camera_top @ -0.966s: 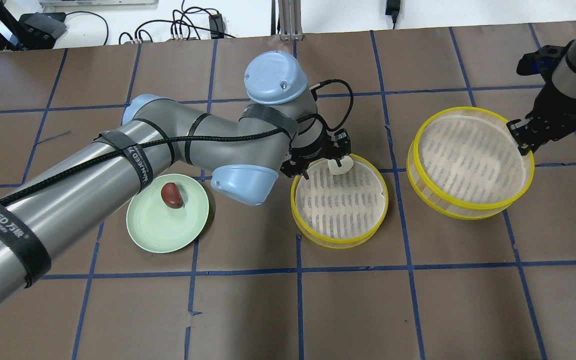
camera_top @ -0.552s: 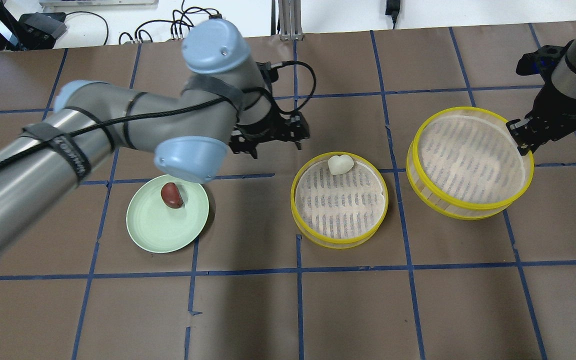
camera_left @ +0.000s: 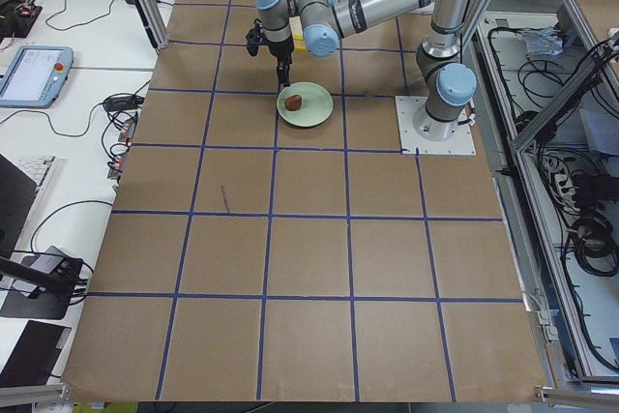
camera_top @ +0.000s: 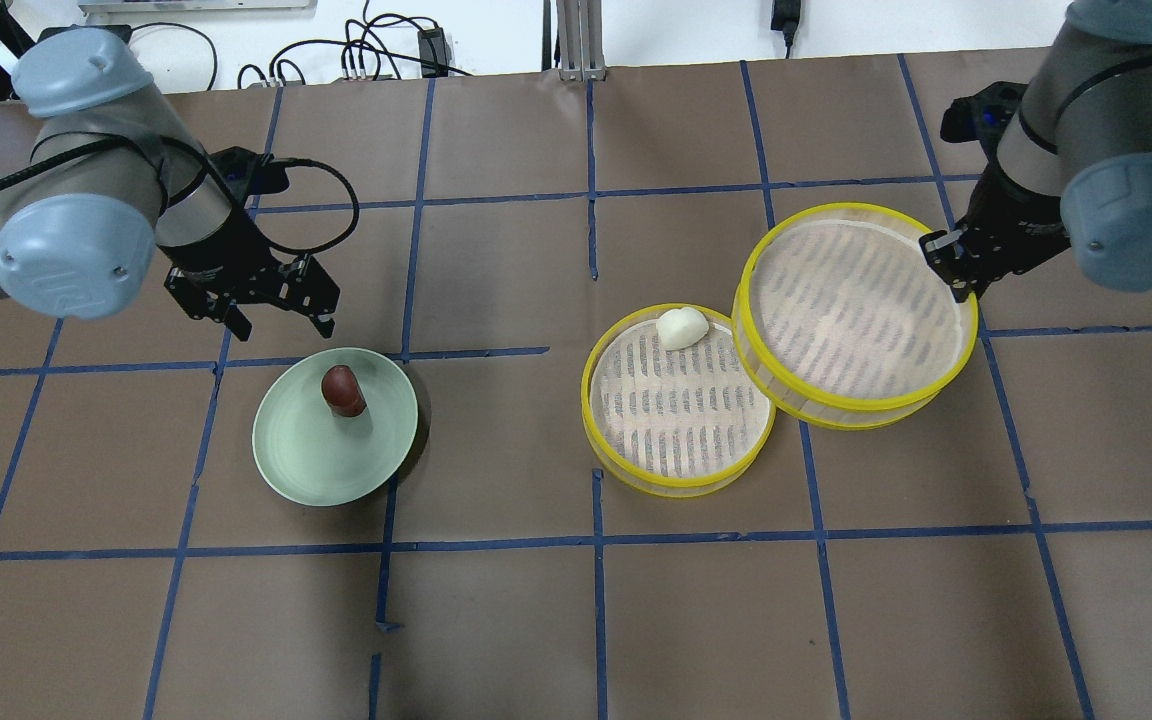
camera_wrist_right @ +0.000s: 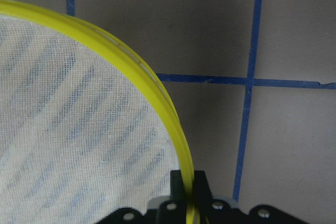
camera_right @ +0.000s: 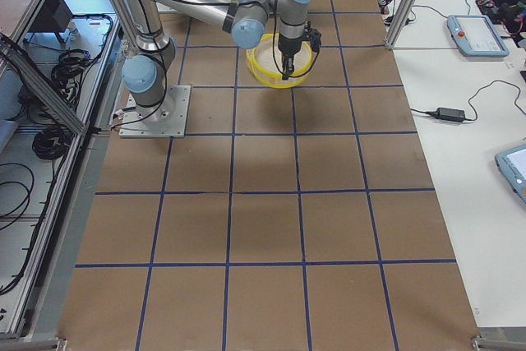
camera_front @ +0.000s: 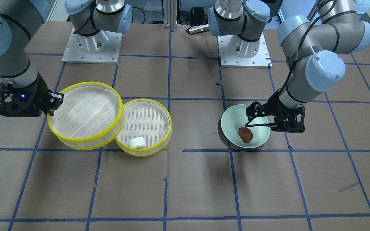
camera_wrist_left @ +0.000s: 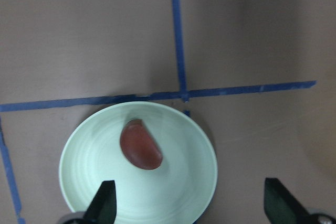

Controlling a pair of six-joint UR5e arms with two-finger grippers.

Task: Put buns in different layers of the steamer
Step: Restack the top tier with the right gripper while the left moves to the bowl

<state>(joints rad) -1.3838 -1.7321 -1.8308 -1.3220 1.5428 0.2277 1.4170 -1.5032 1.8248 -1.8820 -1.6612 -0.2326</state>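
The white bun (camera_top: 682, 327) lies at the far edge of the lower steamer tray (camera_top: 656, 487), the near edge in the front view (camera_front: 137, 142). The reddish-brown bun (camera_top: 343, 390) lies on the pale green plate (camera_top: 286, 470). My left gripper (camera_top: 278, 325) is open and empty, above the plate's far edge. In the left wrist view the bun (camera_wrist_left: 140, 145) shows ahead of the spread fingers (camera_wrist_left: 105, 203). My right gripper (camera_top: 948, 268) is shut on the rim of the second steamer tray (camera_top: 766, 250). It holds the empty tray tilted, overlapping the lower tray's right edge.
Brown table covering with blue tape grid. Cables and a post stand at the far table edge (camera_top: 576, 60). The two arm bases (camera_front: 92, 45) sit at the robot's side of the table.
My left gripper has left the white bun in the lower tray and swung left to the plate. My right gripper has carried the second tray left until it overlaps the lower tray.
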